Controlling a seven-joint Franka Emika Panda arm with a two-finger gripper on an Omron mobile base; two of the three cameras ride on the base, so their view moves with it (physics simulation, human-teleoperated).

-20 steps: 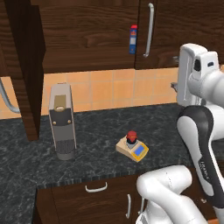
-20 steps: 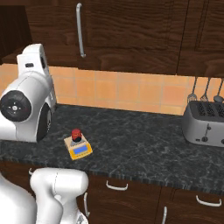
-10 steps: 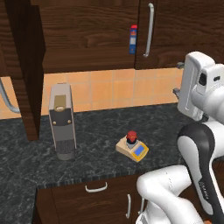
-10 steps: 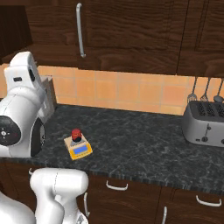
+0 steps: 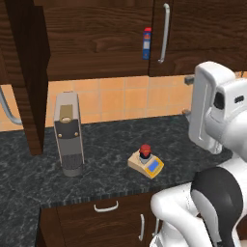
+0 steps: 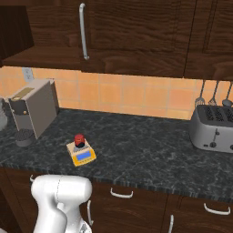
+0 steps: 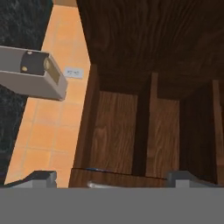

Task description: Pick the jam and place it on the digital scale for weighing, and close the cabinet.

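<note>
A: Where is the jam (image 5: 144,150)?
B: It stands upright on the digital scale (image 5: 146,164), on the grey pad behind the blue display, near the front edge of the dark desk (image 5: 111,144).
A: And the cabinet (image 5: 96,38)?
B: Its left door (image 5: 30,72) swings out, open; the right door with the silver handle (image 5: 165,33) looks closed. A blue carton (image 5: 147,43) shows inside.
A: The fingers?
B: Just their tips (image 7: 41,177) show, far apart, facing the open cabinet's inside beside the grey coffee machine (image 7: 33,73). A toaster (image 6: 214,129) sits well off right.

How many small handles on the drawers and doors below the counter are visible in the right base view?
5 lower handles: one curved below the counter's middle, one curved at far right, one vertical between them, one vertical beside the robot's body, one partly showing at left just above the robot's arm. More may be hidden behind that body.
</note>
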